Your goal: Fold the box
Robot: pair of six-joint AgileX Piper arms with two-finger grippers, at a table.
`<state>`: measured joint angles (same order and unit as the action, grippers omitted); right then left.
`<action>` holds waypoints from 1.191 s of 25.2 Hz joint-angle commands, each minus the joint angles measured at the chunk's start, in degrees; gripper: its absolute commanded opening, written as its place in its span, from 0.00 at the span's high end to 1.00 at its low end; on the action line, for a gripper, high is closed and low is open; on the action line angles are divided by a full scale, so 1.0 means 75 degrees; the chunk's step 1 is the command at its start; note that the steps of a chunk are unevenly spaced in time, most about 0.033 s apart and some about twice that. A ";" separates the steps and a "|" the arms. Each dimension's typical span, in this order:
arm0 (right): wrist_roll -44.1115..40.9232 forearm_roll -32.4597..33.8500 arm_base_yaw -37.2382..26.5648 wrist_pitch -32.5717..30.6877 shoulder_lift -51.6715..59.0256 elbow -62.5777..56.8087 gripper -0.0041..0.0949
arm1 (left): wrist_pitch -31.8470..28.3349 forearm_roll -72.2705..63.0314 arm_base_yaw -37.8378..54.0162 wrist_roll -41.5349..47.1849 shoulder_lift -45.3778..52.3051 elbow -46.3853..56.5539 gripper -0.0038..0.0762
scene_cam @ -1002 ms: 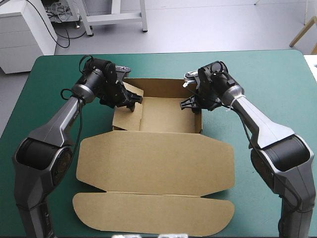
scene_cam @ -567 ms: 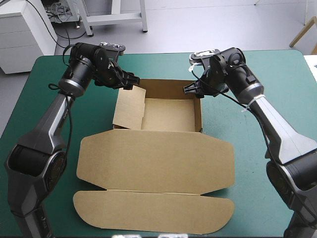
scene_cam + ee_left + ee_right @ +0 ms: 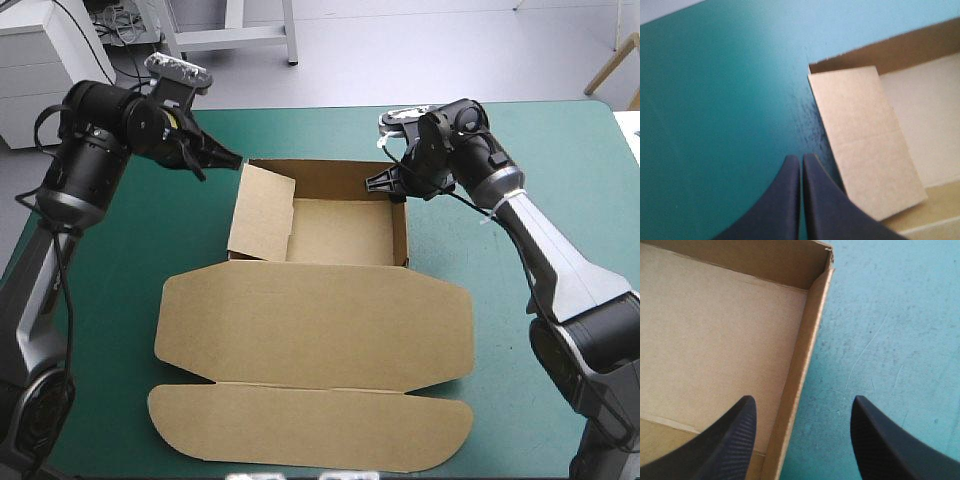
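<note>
The brown box stands as an open tray at the table's middle, its back and right walls raised. Its left flap leans inward over the floor. The lid lies flat toward the front. My left gripper hovers shut over the teal-green cover, just outside the box's far left corner and touching nothing. In the left wrist view the gripper forms one point beside the flap. My right gripper is open at the far right corner. In the right wrist view the gripper straddles the right wall.
The teal-green cover stretches wide on both sides of the box. The table's far edge runs a short way behind the back wall. The lid's rounded front flap reaches close to the near edge.
My left gripper has pulled back from the left flap, out to the left and upward, and has shut. The flap stays leaning inward. My right gripper has risen since just before.
</note>
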<state>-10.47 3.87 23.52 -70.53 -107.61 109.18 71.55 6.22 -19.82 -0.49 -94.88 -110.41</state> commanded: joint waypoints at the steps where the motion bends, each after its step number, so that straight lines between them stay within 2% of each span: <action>1: -0.0032 0.0017 -0.0020 0.0204 -0.0004 0.0218 0.43 | 0.0352 0.0307 -0.0025 -0.0159 0.1021 0.1251 0.96; 3: -0.0049 -0.0041 -0.0020 0.0204 -0.0293 0.0218 0.43 | 0.0210 0.0340 -0.0025 -0.0228 0.1447 0.2261 0.96; 6: -0.0032 -0.0287 -0.0020 0.0204 -0.0643 0.0218 0.43 | -0.0471 0.0277 -0.0025 -0.0228 0.2215 0.3561 0.96; 10: -0.0001 -0.0383 -0.0020 0.0204 -0.0795 0.0218 0.45 | -0.0867 0.0268 -0.0025 -0.0228 0.3114 0.4641 0.96; 17: -0.0001 -0.0401 -0.0020 0.0204 -0.1006 0.0218 0.61 | -0.1627 0.0247 -0.0025 -0.0144 0.4596 0.6352 0.96; 19: -0.0001 -0.0438 -0.0020 0.0204 -0.1006 0.0218 0.68 | -0.1790 0.0231 -0.0025 -0.0140 0.4986 0.6844 0.96; 23: -0.0001 -0.0470 -0.0020 0.0204 -0.1006 0.0218 0.97 | -0.1890 0.0226 -0.0025 -0.0120 0.5693 0.7769 0.96; 30: 0.0015 -0.0439 -0.0020 0.0204 -0.1006 0.0218 0.97 | -0.1922 0.0213 -0.0025 -0.0120 0.6944 0.9016 0.96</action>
<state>-10.98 0.00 23.52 -68.91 -118.62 109.18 59.79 7.90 -19.82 -2.08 -46.39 -44.21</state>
